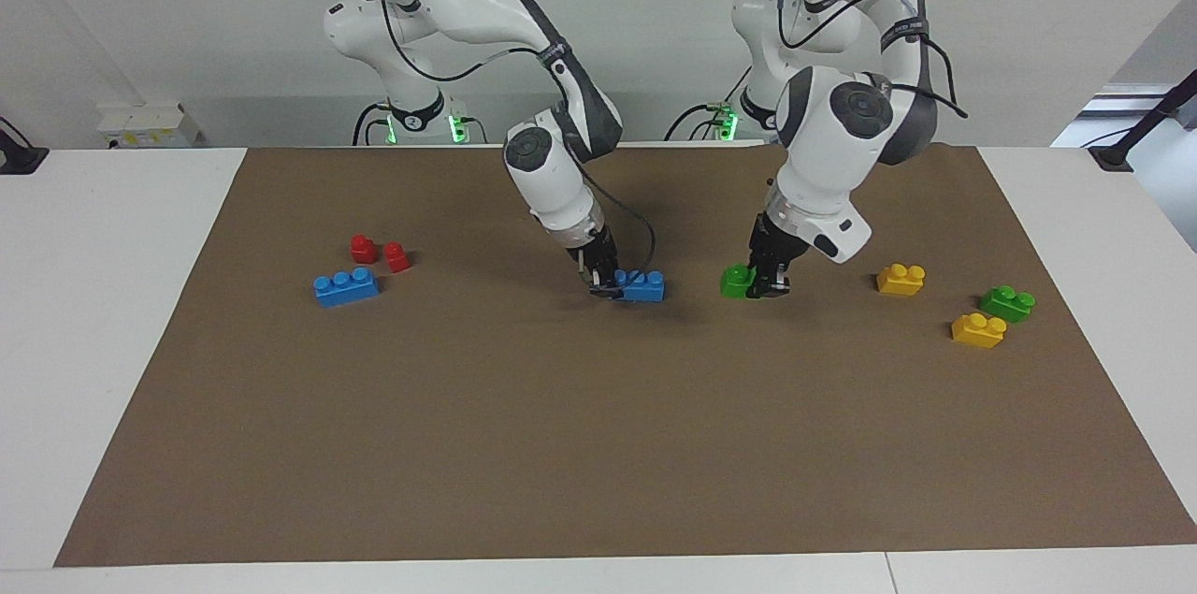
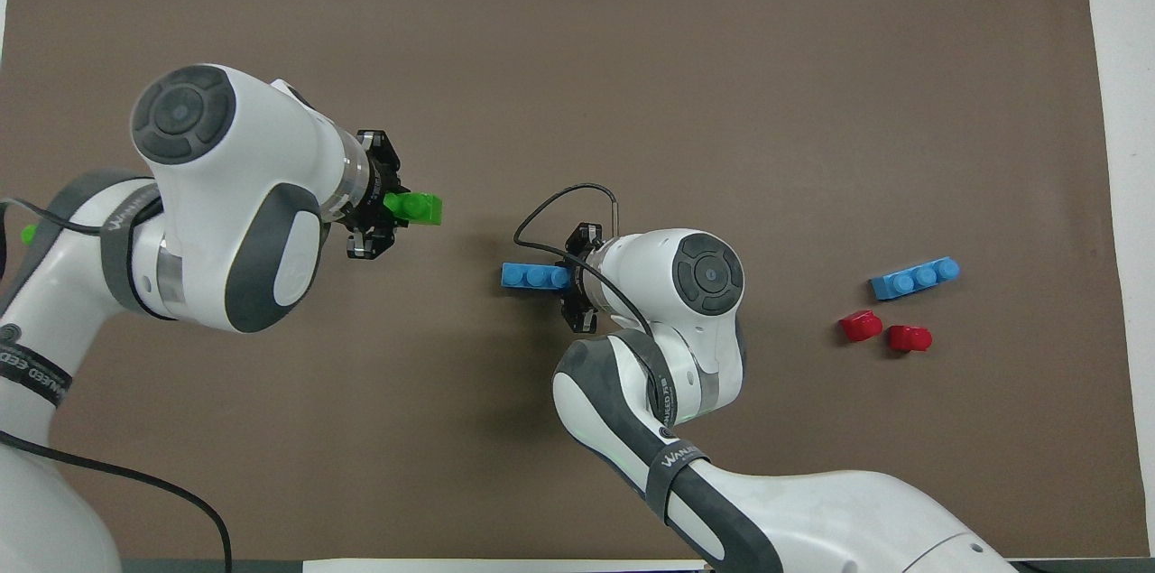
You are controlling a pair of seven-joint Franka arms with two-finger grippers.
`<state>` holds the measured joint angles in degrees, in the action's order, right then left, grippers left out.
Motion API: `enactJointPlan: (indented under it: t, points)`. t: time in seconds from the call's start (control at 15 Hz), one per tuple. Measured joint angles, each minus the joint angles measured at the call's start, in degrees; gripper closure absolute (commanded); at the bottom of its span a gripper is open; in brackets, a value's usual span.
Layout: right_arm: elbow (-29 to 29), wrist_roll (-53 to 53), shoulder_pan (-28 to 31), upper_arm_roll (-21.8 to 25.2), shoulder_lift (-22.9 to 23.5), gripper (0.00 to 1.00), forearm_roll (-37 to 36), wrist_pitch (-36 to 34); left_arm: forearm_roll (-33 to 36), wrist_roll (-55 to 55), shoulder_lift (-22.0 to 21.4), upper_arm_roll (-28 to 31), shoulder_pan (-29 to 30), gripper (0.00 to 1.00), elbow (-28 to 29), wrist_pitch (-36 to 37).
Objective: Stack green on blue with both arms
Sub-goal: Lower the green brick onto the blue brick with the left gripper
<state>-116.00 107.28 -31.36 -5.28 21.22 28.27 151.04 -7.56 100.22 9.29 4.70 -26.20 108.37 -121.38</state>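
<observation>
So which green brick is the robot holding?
Start at the brown mat and find its middle, where the right gripper clamps a blue three-stud plastic brick. Beside it, the left gripper holds the small green two-stud plastic brick; the other green brick lies loose beside yellow ones.
</observation>
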Motion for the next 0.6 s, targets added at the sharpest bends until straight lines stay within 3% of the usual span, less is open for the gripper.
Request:
enactJointPlan:
  t: [0.2,0.6]
  points:
    - [0.0,0.0,0.0,0.0,0.0,1.0,0.0,0.0,0.4,4.7,-1.4,0.1,-3.5,1.0,4.3,-3.9]
    - [0.0,0.0,0.0,0.0,0.0,1.0,0.0,0.0,1.2,11.8,-1.7,0.1,-9.7,1.0,7.2,-6.7]
